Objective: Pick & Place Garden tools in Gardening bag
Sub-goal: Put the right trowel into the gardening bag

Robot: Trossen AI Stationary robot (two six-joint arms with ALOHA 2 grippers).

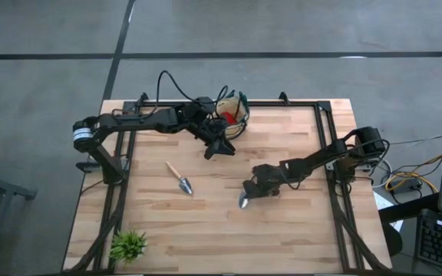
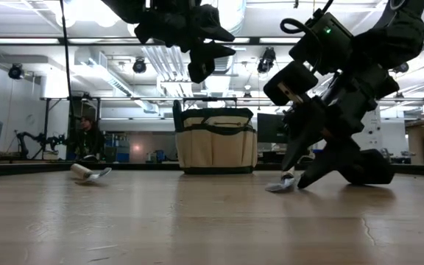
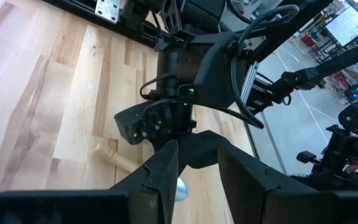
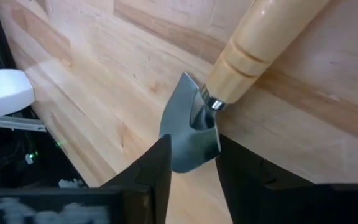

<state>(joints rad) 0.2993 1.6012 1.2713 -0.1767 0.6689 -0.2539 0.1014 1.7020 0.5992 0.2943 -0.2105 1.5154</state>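
Note:
My right gripper [image 1: 253, 190] stands low over the table's middle, closing on a silver trowel [image 4: 191, 134] with a wooden handle [image 4: 263, 43]. A second trowel [image 1: 180, 179] lies flat on the table to its left and also shows in the low view [image 2: 90, 173]. The tan gardening bag [image 1: 235, 109] with green trim stands upright at the far edge, with something red [image 1: 222, 116] inside. My left gripper [image 1: 217, 147] hangs open and empty above the table, just near of the bag. No pruning shears show. My right gripper is still closing its two fingers around the trowel's silver blade, at the blade's wide end [image 4: 194, 146] near the handle's neck. The fingers [image 4: 157, 168] slant down from the table's right. The blade's tip [image 2: 278, 185] is at the table top, and the handle reaches out past the fingertips.
A small spiky green plant [image 1: 127, 245] stands at the near left corner. A dark metal frame [image 1: 324, 123] runs along the table's edges. A person [image 2: 87, 140] sits in the room beyond the table.

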